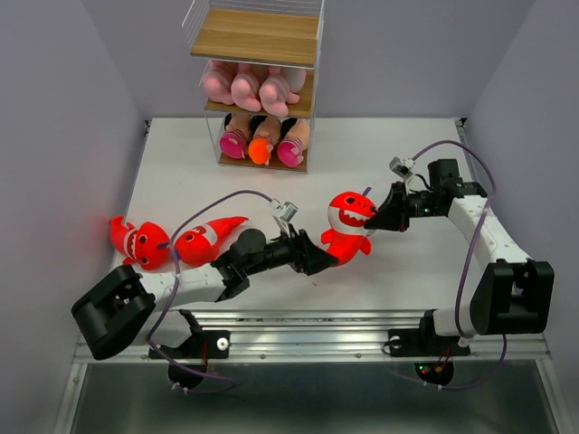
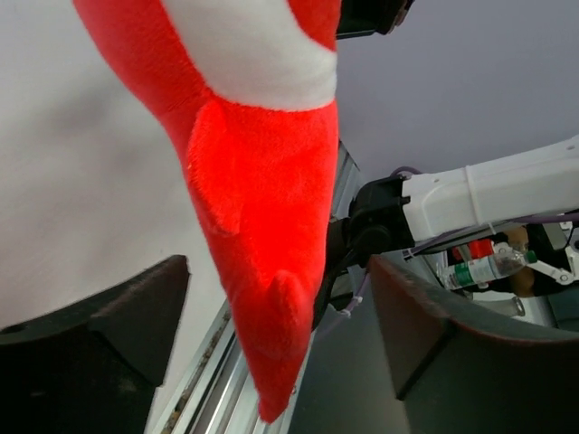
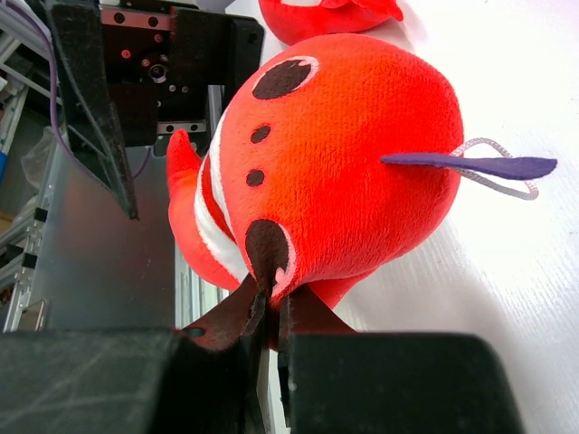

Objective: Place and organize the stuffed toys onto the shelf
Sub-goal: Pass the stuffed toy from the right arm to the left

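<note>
A red shark (image 1: 348, 226) is held upright in the air over the table's middle. My right gripper (image 1: 380, 217) is shut on the plush at the side of its head, by a dark eye patch (image 3: 267, 258). My left gripper (image 1: 312, 253) is open, with a finger on each side of the shark's tail (image 2: 262, 298); the fingers (image 2: 109, 316) do not touch it. Two more red sharks (image 1: 136, 240) (image 1: 204, 237) lie at the left. The shelf (image 1: 255, 36) stands at the back. Three pink animals (image 1: 249, 88) sit on its middle board and three dolls (image 1: 262, 145) on its lowest. The top board is bare.
Grey walls close in the table on the left, right and back. A metal rail (image 1: 308, 321) runs along the near edge, by both arm bases. Purple cables loop over each arm. Another shark (image 3: 326, 14) shows at the top of the right wrist view.
</note>
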Tool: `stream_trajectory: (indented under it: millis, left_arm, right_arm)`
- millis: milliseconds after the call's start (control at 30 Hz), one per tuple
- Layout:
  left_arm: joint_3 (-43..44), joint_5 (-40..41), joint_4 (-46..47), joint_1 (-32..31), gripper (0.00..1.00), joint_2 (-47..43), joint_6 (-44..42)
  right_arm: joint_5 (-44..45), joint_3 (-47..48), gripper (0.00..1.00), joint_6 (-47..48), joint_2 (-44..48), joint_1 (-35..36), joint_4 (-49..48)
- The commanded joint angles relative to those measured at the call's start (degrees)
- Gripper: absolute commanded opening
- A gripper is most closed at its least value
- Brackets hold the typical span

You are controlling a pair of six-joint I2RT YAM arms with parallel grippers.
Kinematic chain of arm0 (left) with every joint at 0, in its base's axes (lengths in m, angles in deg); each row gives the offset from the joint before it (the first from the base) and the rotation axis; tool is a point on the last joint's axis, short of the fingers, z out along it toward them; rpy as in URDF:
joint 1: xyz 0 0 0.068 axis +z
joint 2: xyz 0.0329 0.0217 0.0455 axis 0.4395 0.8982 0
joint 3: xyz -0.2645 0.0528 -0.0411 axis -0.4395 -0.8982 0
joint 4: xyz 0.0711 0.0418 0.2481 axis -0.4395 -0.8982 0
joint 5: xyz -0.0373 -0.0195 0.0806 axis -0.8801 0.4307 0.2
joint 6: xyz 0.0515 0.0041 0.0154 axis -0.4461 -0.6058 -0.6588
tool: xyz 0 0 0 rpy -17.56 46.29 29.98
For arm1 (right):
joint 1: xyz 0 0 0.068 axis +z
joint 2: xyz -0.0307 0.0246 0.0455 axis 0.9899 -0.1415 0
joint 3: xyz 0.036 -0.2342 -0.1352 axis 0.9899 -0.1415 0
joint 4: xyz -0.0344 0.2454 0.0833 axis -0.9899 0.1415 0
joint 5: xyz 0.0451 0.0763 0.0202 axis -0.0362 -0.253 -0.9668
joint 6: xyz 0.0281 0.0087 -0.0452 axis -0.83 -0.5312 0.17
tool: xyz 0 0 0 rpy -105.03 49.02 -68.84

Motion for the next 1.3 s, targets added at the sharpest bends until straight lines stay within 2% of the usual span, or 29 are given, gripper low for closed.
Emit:
stream_trajectory:
  millis: [0, 67, 100, 167, 200, 267, 367, 433, 767, 900, 967, 1000, 1100, 1200, 1233, 1267]
  left_arm:
    - [4.2, -2.1, 5.0, -0.7, 0.85, 1.8, 1.1]
    - [4.8, -2.2, 5.0, -0.8, 0.74, 2.6, 1.5]
    - [5.3, -2.3, 5.0, -0.9, 0.58, 3.3, 1.5]
    - [5.5, -2.8, 5.0, -0.9, 0.52, 3.8, 1.9]
    - [5.5, -3.0, 4.8, -1.1, 0.41, 3.9, 2.1]
    - [5.6, -2.9, 4.4, -1.1, 0.28, 3.6, 1.8]
    - [5.6, -2.0, 2.5, -1.1, 0.15, 2.8, 1.0]
    - [5.6, -0.8, 0.9, -1.1, 0.02, 1.3, 0.5]
    - [3.9, 8.2, -3.0, -1.1, 0.0, -8.2, -2.1]
    - [5.4, 13.0, -9.7, -1.1, 0.0, -11.9, -6.3]
    - [7.5, 14.0, -13.2, -1.1, 0.0, -13.2, -9.9]
    - [8.3, 14.1, -14.8, -1.1, 0.0, -13.5, -11.0]
    - [12.6, 15.4, -23.0, -1.1, 0.0, -13.9, -16.2]
    - [18.2, 19.5, -34.1, -1.1, 0.0, -13.6, -21.2]
    - [19.6, 23.2, -39.3, -1.1, 0.0, -13.5, -24.6]
    - [21.2, 24.8, -41.7, -0.8, 0.0, -13.5, -26.2]
  right_arm:
    - [-1.7, -0.3, 0.01, 0.7, 1.4, -0.4, -2.2]
    - [-1.5, -0.5, 0.01, 0.7, 1.5, -0.4, -2.3]
    - [-1.3, -0.5, 0.01, 0.7, 1.5, -0.4, -2.3]
    - [-1.2, -0.6, 0.01, 0.7, 1.7, -0.4, -2.3]
    - [-1.3, -0.5, 0.01, 0.7, 1.7, -0.4, -2.4]
    - [-1.4, -0.6, 0.01, 0.7, 1.8, -0.4, -2.4]
    - [-1.5, -0.6, 0.01, 0.7, 1.9, -1.0, -2.5]
    - [-1.5, -0.6, 0.01, 0.7, 2.1, -1.0, -2.5]
    - [-3.0, -1.7, 0.02, 0.9, 3.5, -2.0, -2.5]
    - [-3.6, -2.3, 0.07, 1.4, 4.3, -2.0, -2.3]
    - [-4.2, -2.5, 0.15, 1.5, 4.6, -2.0, -2.4]
    - [-4.3, -2.5, 0.35, 1.4, 4.8, -2.0, -2.3]
    - [-3.7, -2.4, 0.68, 1.2, 5.8, -2.0, -2.3]
    - [-2.4, -2.2, 0.93, 0.9, 6.9, -2.0, -2.3]
    - [-2.0, -2.2, 1.0, 0.7, 7.5, -2.0, -2.3]
    - [-1.2, -2.1, 1.0, 0.5, 7.8, -2.0, -2.4]
